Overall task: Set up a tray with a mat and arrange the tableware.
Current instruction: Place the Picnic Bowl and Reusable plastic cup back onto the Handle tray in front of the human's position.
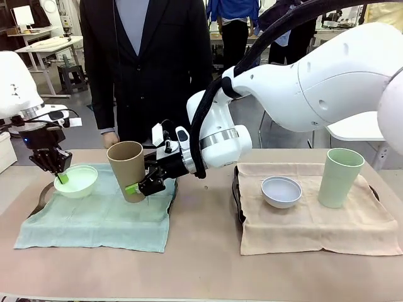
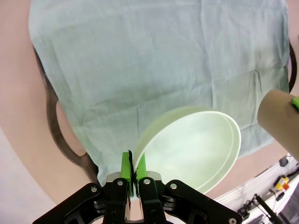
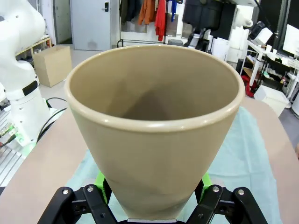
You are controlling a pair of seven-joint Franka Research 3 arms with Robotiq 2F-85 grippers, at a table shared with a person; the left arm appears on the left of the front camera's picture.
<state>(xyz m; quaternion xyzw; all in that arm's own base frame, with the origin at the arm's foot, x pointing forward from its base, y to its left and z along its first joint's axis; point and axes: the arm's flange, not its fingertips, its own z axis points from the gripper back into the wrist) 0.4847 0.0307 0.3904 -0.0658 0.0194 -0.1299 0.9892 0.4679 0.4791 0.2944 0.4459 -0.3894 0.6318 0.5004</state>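
Two claws, both loaded. Left claw [image 1: 61, 177] pinches rim of pale mint green round bowl [image 1: 76, 181], green pads [image 2: 125, 164] either side of the rim w/ almost no gap; bowl is tilted over light green cloth mat [image 1: 101, 217], which covers a dark-handled tray [image 1: 41, 200] at table's left. Right claw [image 1: 140, 187], reaching across the middle, clamps lower part of tall tan handleless cup [image 1: 128, 168], pad on each side; cup leans, its base at the green mat near the bowl. Farther right: beige cloth mat [image 1: 308, 220] over 2nd tray [image 1: 237, 195], w/ white-grey round bowl [image 1: 281, 191] and tall pale green cup [image 1: 340, 177] upright on it, apart. Person in dark jacket [image 1: 151, 56] stands at far side of tan table [image 1: 201, 264].
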